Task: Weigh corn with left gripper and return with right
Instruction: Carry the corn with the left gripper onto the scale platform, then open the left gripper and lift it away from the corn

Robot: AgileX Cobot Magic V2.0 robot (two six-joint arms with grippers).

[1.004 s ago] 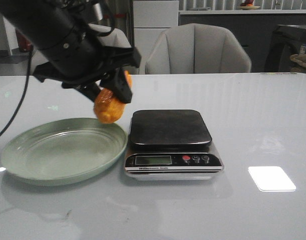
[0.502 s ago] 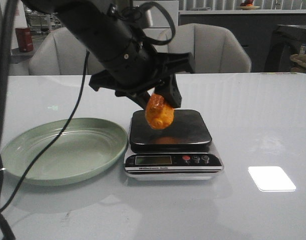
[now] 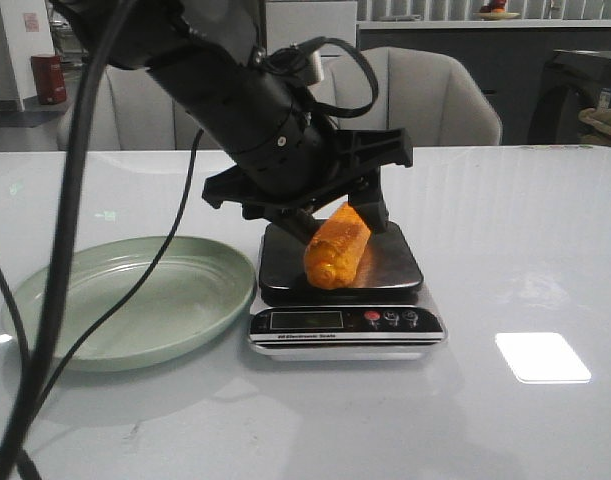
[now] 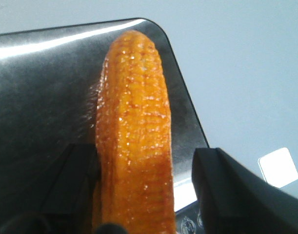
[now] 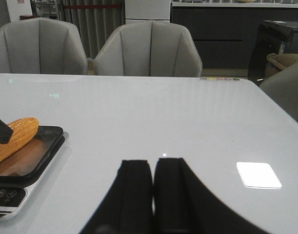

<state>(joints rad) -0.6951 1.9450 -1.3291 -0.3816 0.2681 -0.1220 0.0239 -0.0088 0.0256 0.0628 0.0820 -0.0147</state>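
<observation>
I have the corn [image 3: 337,246] released from the left gripper [image 3: 330,215], on the scale [image 3: 341,262], at the plate's [image 3: 125,300] three o'clock. Weighing and return remain; right gripper [image 5: 152,187] idles, pinched together.

The corn [image 3: 337,246] looks wet-glossy, its orange kernels bumpy and catching small highlights. Under it the scale [image 3: 345,290] has a smooth, dark, shiny platform that mirrors the cob, and a silvery, metal-looking front. The table [image 3: 515,250] is pale and glass-smooth, throwing back a bright patch of light. The green plate [image 3: 125,300] has a glazed sheen. The left gripper [image 3: 335,215] is matt black, plastic-looking; the chairs [image 5: 149,48] look like soft, matt upholstery.
</observation>
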